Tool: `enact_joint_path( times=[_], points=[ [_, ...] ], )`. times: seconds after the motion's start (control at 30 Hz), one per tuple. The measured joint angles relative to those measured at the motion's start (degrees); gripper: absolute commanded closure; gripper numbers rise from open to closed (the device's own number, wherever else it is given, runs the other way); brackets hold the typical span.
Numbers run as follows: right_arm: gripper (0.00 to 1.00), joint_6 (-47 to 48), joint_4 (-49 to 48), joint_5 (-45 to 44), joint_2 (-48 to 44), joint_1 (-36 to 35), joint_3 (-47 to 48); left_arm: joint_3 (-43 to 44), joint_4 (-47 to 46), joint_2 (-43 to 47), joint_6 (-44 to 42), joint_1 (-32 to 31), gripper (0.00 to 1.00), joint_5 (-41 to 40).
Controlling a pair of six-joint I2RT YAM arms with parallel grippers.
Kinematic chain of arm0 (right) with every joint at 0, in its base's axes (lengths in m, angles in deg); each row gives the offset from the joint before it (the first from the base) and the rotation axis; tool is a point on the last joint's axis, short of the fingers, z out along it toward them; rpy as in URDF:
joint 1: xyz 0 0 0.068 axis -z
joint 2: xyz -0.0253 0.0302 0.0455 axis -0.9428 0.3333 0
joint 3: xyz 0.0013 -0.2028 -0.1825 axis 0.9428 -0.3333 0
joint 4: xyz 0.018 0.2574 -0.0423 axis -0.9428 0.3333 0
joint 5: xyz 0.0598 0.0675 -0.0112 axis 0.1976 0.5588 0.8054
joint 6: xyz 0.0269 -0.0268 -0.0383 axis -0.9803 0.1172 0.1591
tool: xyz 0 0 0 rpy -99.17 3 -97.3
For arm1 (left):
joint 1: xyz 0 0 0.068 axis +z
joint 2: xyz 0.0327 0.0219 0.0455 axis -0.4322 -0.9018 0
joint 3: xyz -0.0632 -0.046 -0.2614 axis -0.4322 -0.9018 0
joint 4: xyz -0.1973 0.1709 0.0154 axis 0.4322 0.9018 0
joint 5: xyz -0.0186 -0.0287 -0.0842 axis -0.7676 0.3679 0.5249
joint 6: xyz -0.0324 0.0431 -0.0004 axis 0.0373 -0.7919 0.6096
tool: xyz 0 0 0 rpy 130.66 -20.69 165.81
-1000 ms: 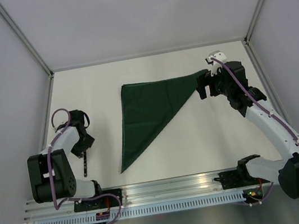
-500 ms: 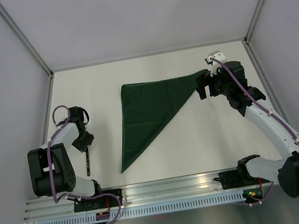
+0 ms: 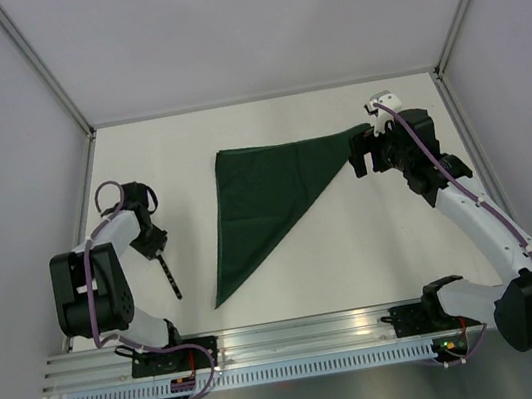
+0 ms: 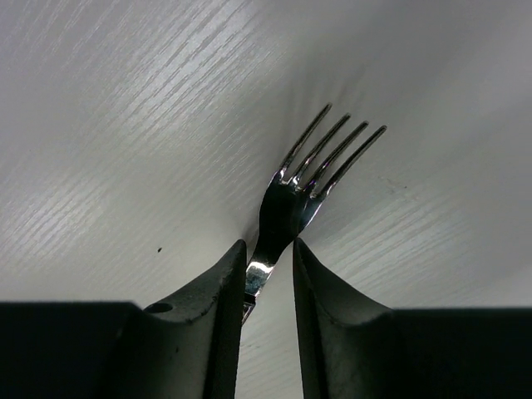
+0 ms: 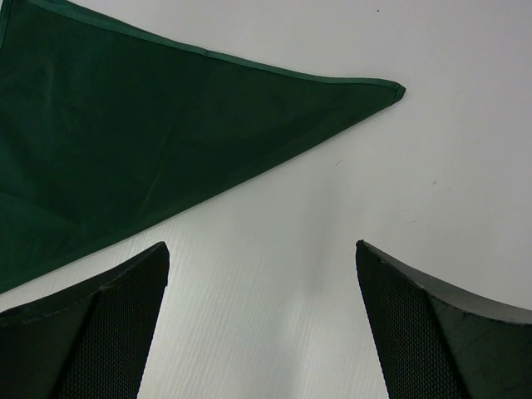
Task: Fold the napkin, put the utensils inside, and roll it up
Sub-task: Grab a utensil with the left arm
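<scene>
The dark green napkin [image 3: 264,200] lies flat on the white table, folded into a triangle with its long point toward the near edge. A silver fork [image 4: 291,199] lies left of it, shown in the top view as a dark fork [image 3: 168,279]. My left gripper [image 4: 268,243] straddles the fork's neck with the jaws narrow. The left finger [image 4: 224,291] touches the handle, and a slit of table shows before the right finger. My right gripper [image 5: 260,245] hovers wide open over bare table, just beside the napkin [image 5: 125,141] and its right corner, holding nothing.
Grey walls with metal posts [image 3: 70,109] enclose the table on three sides. The aluminium base rail [image 3: 288,336] runs along the near edge. The left arm [image 3: 89,298] sits close to the left wall.
My left gripper's jaws have narrowed around the fork. The fork's free end has swung to the right, toward the napkin. The right arm and the napkin have not moved.
</scene>
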Motion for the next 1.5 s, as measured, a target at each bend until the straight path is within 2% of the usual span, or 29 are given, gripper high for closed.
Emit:
enact_joint_path(
  times=[0.17, 0.3, 0.43, 0.7, 0.97, 1.1, 1.17, 1.23, 1.3, 1.5],
  points=[
    [0.02, 0.0, 0.0, 0.2, 0.1, 0.0, 0.0, 1.9, -0.8, -1.9, -0.6, 0.0, 0.71, 1.4],
    [0.02, 0.0, 0.0, 0.2, 0.3, 0.0, 0.0, 3.7, -2.0, -3.6, -2.5, 0.0, 0.62, 2.9],
    [0.02, 0.0, 0.0, 0.2, 0.6, 0.0, 0.0, 3.6, -2.3, -3.5, -3.5, 0.0, 0.60, 3.7],
    [0.02, 0.0, 0.0, 0.2, 0.6, 0.0, 0.0, -2.3, -3.2, 2.3, -3.6, 0.0, 0.56, 5.2],
    [0.02, 0.1, 0.0, 0.2, 0.6, 0.0, 0.0, -5.8, -3.0, 6.1, -3.6, -0.1, 0.58, 6.2],
    [0.02, 0.1, 0.0, 0.2, 0.6, 0.0, 0.0, -5.8, -3.1, 6.0, -3.6, -0.8, 0.72, 6.1],
    [0.02, 0.1, 0.0, 0.2, 0.6, 0.0, 0.0, -5.8, -3.1, 5.9, -3.6, -1.1, 0.76, 6.2],
    [0.02, 0.1, 0.0, 0.2, 0.6, 0.0, 0.0, -5.7, -3.1, 5.7, -3.6, -1.3, 0.84, 6.2],
    [0.02, 0.1, 0.0, 0.2, 0.6, 0.0, 0.0, -5.5, -3.2, 5.5, -3.6, -1.3, 0.98, 6.5],
    [0.02, 0.2, 0.0, 0.2, 0.6, 0.0, 0.0, -3.1, -2.1, 4.7, -7.0, -1.4, 0.98, 8.7]
  ],
)
